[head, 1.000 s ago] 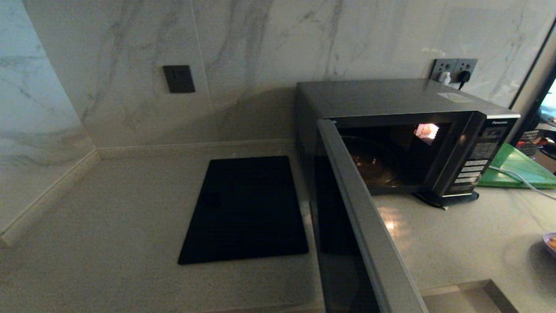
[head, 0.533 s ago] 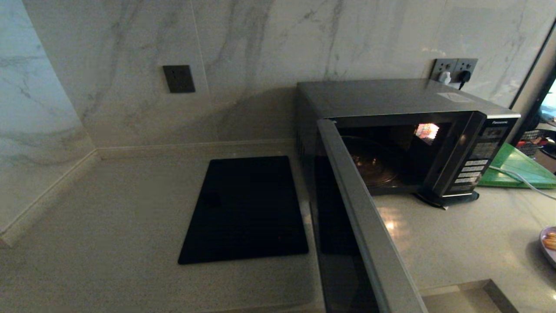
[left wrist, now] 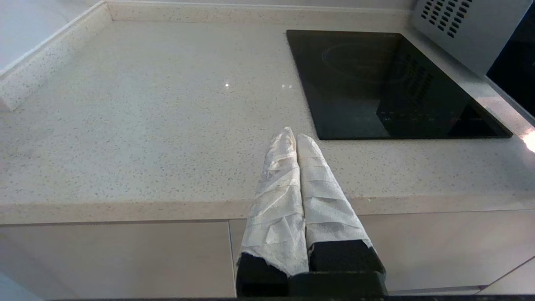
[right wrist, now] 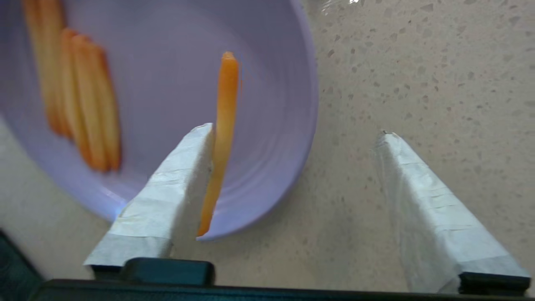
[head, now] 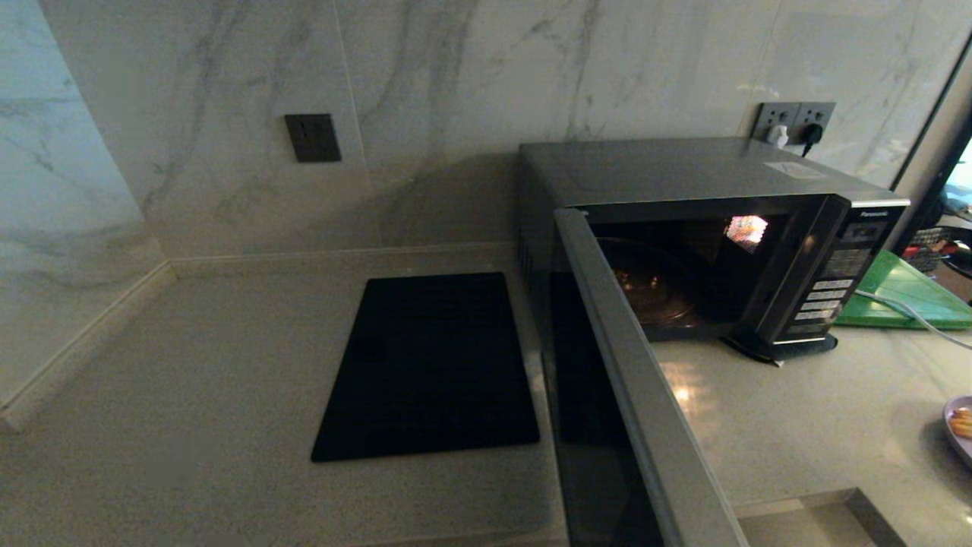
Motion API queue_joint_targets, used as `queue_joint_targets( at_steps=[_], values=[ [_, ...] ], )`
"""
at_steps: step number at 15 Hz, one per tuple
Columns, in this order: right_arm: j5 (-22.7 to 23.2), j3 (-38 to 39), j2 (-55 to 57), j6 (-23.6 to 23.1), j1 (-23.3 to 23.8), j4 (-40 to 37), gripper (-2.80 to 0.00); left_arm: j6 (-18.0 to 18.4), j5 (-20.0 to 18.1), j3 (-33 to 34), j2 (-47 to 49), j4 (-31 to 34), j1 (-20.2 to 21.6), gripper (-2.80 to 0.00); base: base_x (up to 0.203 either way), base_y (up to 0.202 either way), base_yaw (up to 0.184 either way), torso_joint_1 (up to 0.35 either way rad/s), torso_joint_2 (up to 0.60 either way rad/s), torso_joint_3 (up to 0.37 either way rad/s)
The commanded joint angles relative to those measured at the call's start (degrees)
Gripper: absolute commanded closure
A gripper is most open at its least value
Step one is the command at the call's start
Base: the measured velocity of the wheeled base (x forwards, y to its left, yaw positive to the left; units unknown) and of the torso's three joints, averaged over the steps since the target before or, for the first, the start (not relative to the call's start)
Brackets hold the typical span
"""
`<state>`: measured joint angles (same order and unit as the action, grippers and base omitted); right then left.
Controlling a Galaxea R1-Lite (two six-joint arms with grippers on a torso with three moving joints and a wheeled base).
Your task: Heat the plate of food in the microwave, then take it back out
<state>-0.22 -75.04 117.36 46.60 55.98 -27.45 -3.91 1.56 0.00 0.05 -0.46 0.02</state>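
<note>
My right gripper (right wrist: 294, 133) has its jaws spread wide w/ nothing held; one taped finger is over the shallow lavender-purple plate of orange fries (right wrist: 167, 83), the other over bare speckled countertop (right wrist: 418, 62). In the head view, plate's at far right edge (head: 958, 429). Left gripper (left wrist: 296, 138) is parked, tips pressed together, near the flat black rectangular panel (left wrist: 388, 83). Black and silver microwave (head: 683, 175), upper right of frame, has its door (head: 645, 395) swung open.

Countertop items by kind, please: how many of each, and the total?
Microwave: 1
Purple plate of food: 1
Black glass panel: 1
Green board: 1
Total: 4
</note>
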Motion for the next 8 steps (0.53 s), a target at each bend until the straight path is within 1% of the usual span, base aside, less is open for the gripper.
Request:
queue_joint_targets(
  at_steps=[1, 3, 5, 6, 8],
  values=[
    [0.8, 0.2, -1.7, 0.1, 0.0, -0.1, -2.80, 0.0, 0.0, 0.0, 0.0, -0.1, 0.0, 0.00, 0.000, 0.000, 0.000, 0.000, 0.00, 0.000],
    [1.8, -0.3, -2.1, -0.2, -0.1, -0.1, -2.80, 0.0, 0.0, 0.0, 0.0, 0.0, 0.1, 0.00, 0.000, 0.000, 0.000, 0.000, 0.00, 0.000],
    [1.7, -0.6, -1.8, -1.9, -0.3, -0.1, -2.80, 0.0, 0.0, 0.0, 0.0, -0.1, 0.1, 0.00, 0.000, 0.000, 0.000, 0.000, 0.00, 0.000],
    [0.9, -0.9, -1.2, -2.0, -0.6, -0.2, -2.80, 0.0, 0.0, 0.0, 0.0, 0.0, 0.1, 0.00, 0.000, 0.000, 0.000, 0.000, 0.00, 0.000],
    [-4.1, -1.7, 0.0, -1.8, -0.8, -0.2, -2.80, 0.0, 0.0, 0.0, 0.0, -0.1, 0.1, 0.00, 0.000, 0.000, 0.000, 0.000, 0.00, 0.000]
  ],
)
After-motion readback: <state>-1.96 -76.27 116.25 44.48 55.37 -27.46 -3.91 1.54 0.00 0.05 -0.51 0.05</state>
